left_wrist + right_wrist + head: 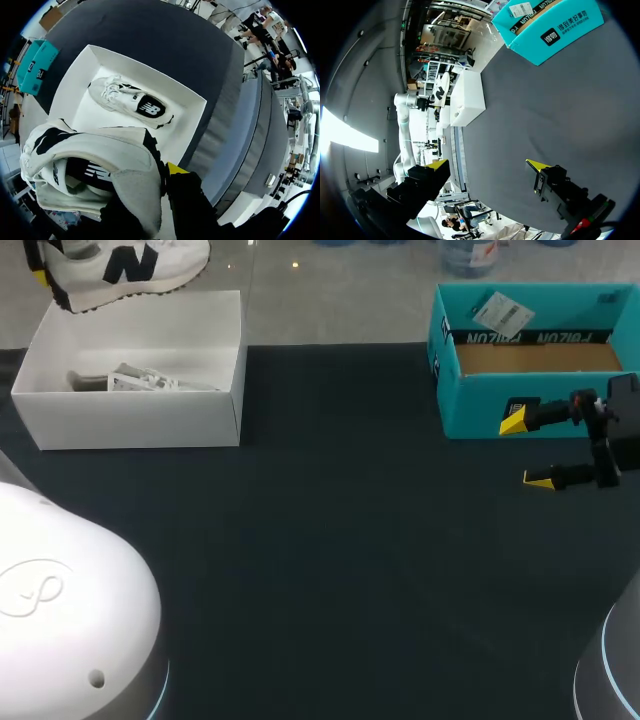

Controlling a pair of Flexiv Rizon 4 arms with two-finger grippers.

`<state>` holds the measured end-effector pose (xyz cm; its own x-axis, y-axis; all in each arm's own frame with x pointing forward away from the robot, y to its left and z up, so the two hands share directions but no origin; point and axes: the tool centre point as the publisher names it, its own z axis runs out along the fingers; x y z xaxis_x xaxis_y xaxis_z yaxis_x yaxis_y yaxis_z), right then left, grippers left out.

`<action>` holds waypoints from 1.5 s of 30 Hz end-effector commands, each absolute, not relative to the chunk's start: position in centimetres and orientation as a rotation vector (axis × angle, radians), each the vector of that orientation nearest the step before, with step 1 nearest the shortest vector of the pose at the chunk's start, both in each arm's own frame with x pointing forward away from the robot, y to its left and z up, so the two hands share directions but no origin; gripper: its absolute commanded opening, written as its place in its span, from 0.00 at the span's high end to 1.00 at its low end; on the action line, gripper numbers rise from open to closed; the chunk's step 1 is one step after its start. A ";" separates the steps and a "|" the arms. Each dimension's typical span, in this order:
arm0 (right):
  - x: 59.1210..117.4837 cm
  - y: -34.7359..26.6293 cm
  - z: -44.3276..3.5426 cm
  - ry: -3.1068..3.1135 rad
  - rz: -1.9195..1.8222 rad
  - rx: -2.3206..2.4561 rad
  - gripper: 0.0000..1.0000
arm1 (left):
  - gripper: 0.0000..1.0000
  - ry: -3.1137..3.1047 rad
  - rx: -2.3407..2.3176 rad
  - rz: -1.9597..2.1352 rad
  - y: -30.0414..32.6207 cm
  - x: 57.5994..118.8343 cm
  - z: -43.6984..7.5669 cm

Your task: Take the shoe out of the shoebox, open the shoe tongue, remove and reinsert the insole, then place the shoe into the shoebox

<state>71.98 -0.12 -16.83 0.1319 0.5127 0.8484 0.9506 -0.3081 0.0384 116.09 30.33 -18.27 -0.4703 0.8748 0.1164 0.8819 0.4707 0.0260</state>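
Note:
A white shoe (125, 265) with a black logo hangs above the far edge of the white shoebox (130, 420) at the back left. My left gripper (40, 272) is shut on its heel end. In the left wrist view the held shoe (90, 170) fills the space at my left gripper (152, 175); one yellow fingertip (175, 168) shows beside the collar and the other is hidden. Below it a second shoe (130, 100) stands upright in the shoebox (190, 107). My right gripper (527, 449) stands open and empty at the right, just in front of the teal box.
A teal cardboard box (530, 350) stands open at the back right, close behind my right gripper (487, 165). In the right wrist view the teal box (555, 30) and the white shoebox (467, 100) lie far ahead across the dark tabletop (340, 560).

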 end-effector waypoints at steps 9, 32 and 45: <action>71.9 0.0 -16.8 -1.404 -1.081 -1.893 0.00 | 1.00 -2.275 -2.073 -0.186 30.7 115.5 -18.5; 71.9 0.0 -16.8 -1.404 -1.081 -1.893 0.00 | 1.00 -2.291 -2.089 -0.238 30.5 116.1 -19.4; 71.9 0.0 -16.8 -1.404 -1.081 -1.893 0.00 | 1.00 -2.220 -2.168 -0.181 30.7 116.8 -21.0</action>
<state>71.98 -0.12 -16.84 0.1319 0.5126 0.8484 0.9506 -0.3080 0.0384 116.10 30.38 -20.27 -0.0317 0.9932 0.1120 0.9973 0.0241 0.0689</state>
